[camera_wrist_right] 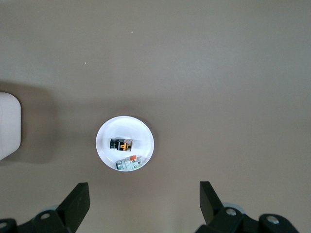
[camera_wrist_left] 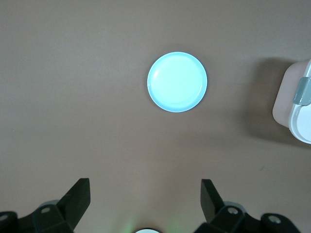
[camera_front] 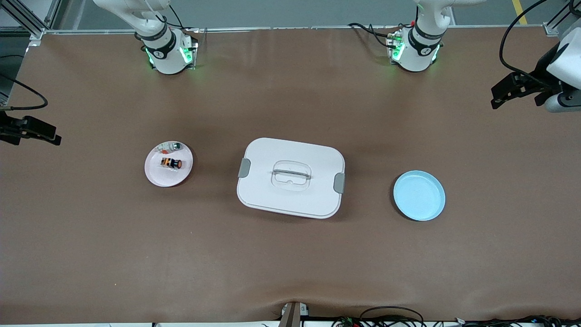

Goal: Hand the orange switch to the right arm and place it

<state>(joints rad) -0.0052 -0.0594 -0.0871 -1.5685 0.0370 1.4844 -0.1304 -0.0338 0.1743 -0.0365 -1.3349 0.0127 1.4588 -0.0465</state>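
We logged the tiny black orange-sided switch (camera_front: pixel 171 163) lying on its side in the small white round plate (camera_front: pixel 156 177) toward the right arm's end of the table, just beside a whitish clear part with a green end (camera_front: pixel 175 146). A white lidded rectangular box with grey latches (camera_front: pixel 290 177) sat mid-table, a pale blue round plate (camera_front: pixel 419 195) toward the left arm's end. Both arms waited high, left gripper (camera_wrist_left: pixel 146 196) over the blue plate and right gripper (camera_wrist_right: pixel 144 198) over the white plate, jaws of each wide apart and holding nothing.
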